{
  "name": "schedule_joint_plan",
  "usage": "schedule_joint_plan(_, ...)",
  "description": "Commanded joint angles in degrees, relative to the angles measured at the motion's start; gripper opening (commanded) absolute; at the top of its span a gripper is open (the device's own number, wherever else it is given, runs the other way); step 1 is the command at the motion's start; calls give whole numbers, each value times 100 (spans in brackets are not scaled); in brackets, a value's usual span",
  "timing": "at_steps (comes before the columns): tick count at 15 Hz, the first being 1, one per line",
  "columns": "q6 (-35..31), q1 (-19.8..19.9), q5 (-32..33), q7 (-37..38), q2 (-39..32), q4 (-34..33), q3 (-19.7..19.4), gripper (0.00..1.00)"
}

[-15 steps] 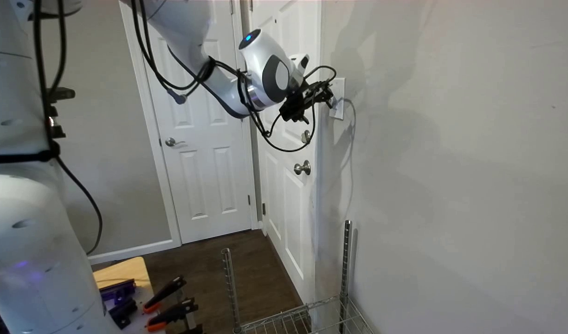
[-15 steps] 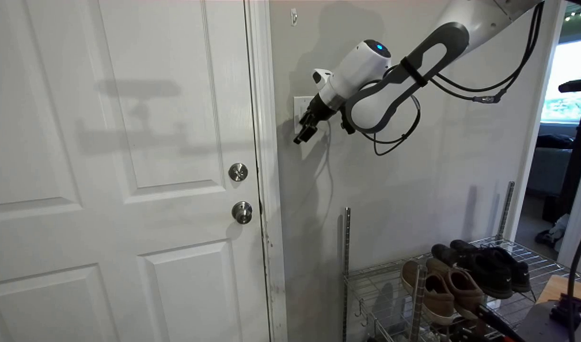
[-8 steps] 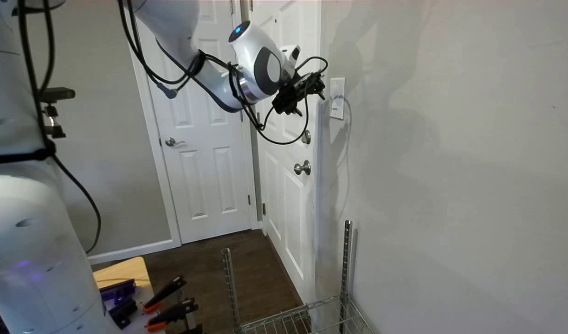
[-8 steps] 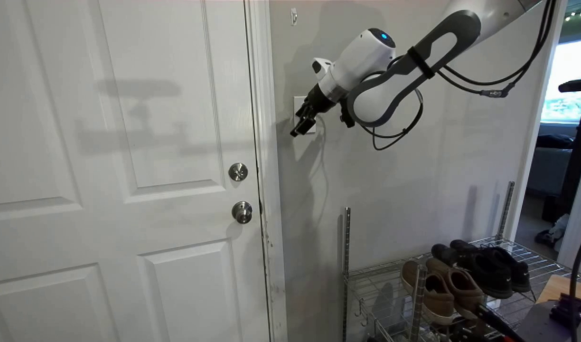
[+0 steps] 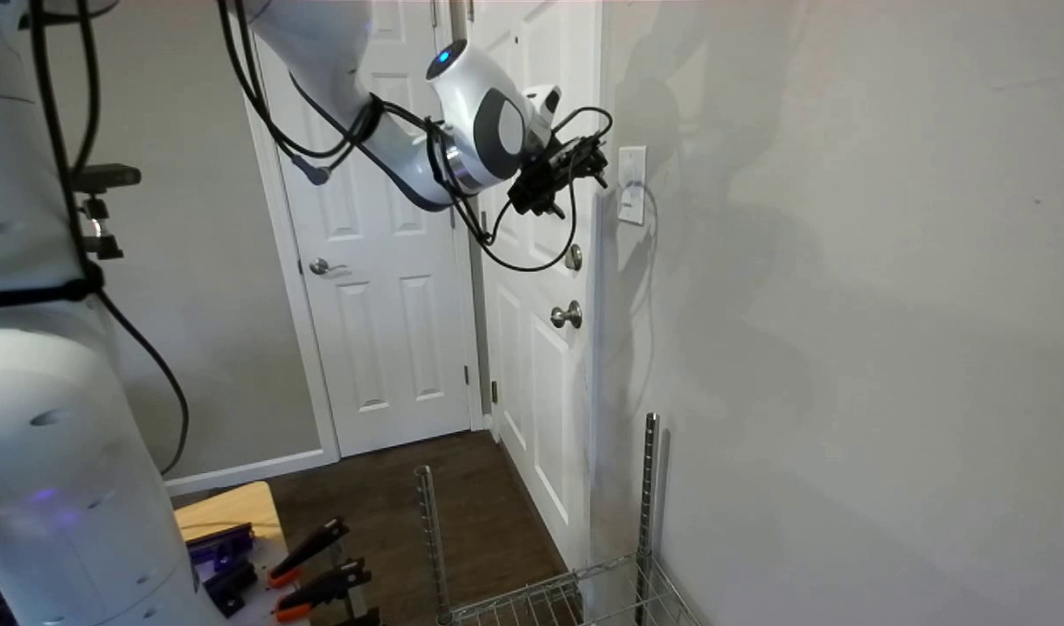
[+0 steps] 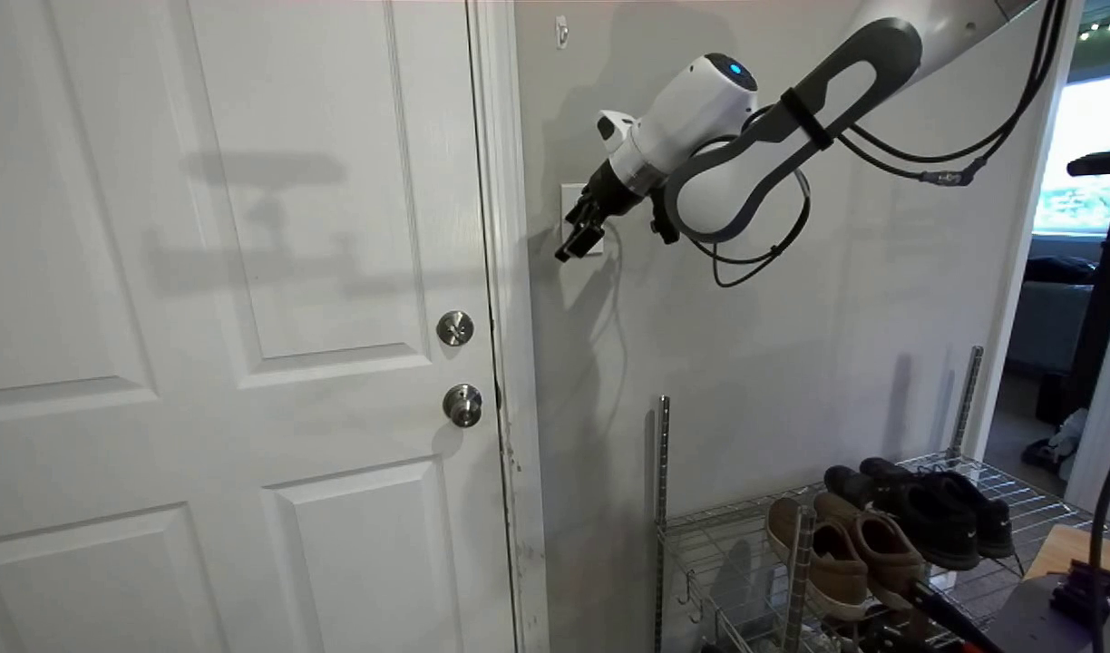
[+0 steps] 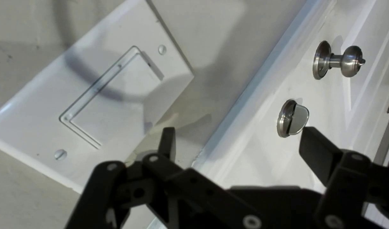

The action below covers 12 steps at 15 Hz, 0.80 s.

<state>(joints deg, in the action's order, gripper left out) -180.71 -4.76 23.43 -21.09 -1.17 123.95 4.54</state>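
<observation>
Rocker light switch point(image 7: 113, 106) on the wall point(image 6: 791, 308), just beside the white door frame point(image 6: 511, 272); near that frame the claw point(image 7: 243, 149) hangs with fingers point(image 7: 167, 144) spread wide, clear of the switch, the wrist view showing a deadbolt point(image 7: 290, 119) beyond the frame

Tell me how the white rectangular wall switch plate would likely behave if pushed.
The switch plate would probably stay put: a small round screw sits near each end. Its flat white rectangular paddle looks set in a groove, so it might rock rather than slide. The sheen along the rim suggests a smooth, slightly slippery surface.
</observation>
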Motion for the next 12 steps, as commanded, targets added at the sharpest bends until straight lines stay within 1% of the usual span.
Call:
schedule_joint_plan(1,-102,-19,-3,-5,181,157,29,100)
schedule_joint_plan(4,-132,-18,7,-6,273,216,48,100)
schedule_joint_plan(5,-94,-19,15,-22,266,173,54,100)
schedule_joint_plan(6,-9,-16,-15,-11,86,-4,55,100)
schedule_joint_plan(12,-9,-17,-15,-11,121,-3,59,100)
